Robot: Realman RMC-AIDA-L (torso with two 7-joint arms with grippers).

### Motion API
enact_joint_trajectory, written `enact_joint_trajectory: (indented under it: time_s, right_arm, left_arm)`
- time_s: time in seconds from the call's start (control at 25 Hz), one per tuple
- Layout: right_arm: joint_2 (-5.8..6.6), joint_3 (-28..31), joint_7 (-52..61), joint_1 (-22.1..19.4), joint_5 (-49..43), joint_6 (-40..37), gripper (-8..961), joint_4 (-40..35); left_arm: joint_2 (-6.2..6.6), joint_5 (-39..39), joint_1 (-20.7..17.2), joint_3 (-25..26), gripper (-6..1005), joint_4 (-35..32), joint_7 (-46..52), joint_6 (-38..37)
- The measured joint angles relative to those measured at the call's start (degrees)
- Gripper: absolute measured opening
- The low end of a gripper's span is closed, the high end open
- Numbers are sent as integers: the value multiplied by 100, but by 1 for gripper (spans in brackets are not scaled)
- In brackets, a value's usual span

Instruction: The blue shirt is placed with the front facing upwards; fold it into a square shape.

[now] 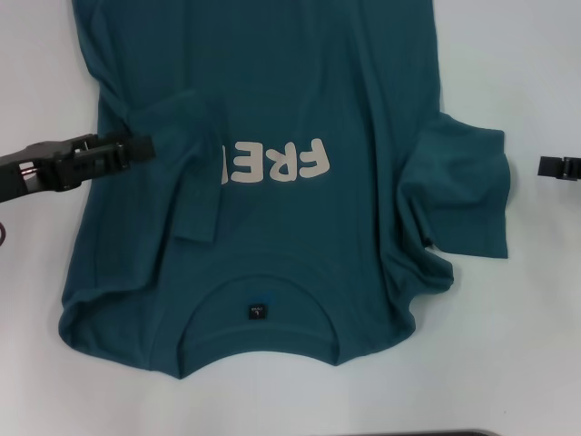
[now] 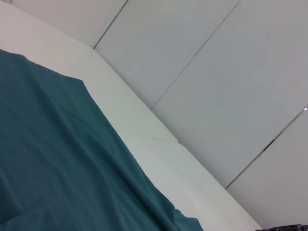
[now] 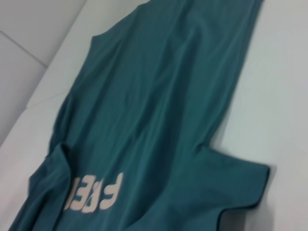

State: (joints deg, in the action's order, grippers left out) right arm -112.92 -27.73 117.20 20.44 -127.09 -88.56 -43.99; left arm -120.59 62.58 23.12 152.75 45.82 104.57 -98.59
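Observation:
The blue shirt (image 1: 272, 109) lies front up on the white table (image 1: 526, 345), with its collar and black neck label (image 1: 257, 312) nearest me. One sleeve (image 1: 195, 173) is folded inward over the chest and hides the end of the cream "FREE" lettering (image 1: 286, 163). The other sleeve (image 1: 467, 186) is spread out flat to the right. My left gripper (image 1: 143, 145) reaches in from the left, its tip at the shirt's side edge beside the folded sleeve. My right gripper (image 1: 561, 167) is moving at the right border, off the cloth. The right wrist view shows the shirt (image 3: 159, 110) and its lettering (image 3: 94, 192).
The table's far edge (image 2: 144, 137) meets a pale panelled wall (image 2: 216, 72) in the left wrist view. Bare table surface (image 1: 36, 73) surrounds the shirt on the left, right and front. A dark strip (image 1: 436, 432) runs along the near edge.

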Motion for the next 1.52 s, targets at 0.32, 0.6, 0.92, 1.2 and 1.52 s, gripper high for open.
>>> enact_joint_trajectory:
  time_s: [0.32, 0.6, 0.92, 1.2, 1.52]
  right_arm:
    - [-65, -41, 34, 180, -6, 564, 428, 524]
    - [-149, -103, -5, 368, -9, 767, 426, 759]
    - [-256, -260, 28, 465, -9, 1020, 425, 816]
    - [-268, -259, -2, 558, -9, 1044, 423, 928]
    - [-286, -247, -30, 559, -9, 1092, 400, 928]
  left_arm:
    - [-2, -6, 8, -22, 752, -16, -24, 95]
    - [-13, -19, 5, -45, 752, -29, -43, 149]
    - [-24, -35, 9, -78, 751, -30, -52, 209]
    - [-25, -36, 26, -80, 751, -29, -52, 233]
    - [-21, -10, 33, -79, 744, -29, -63, 240]
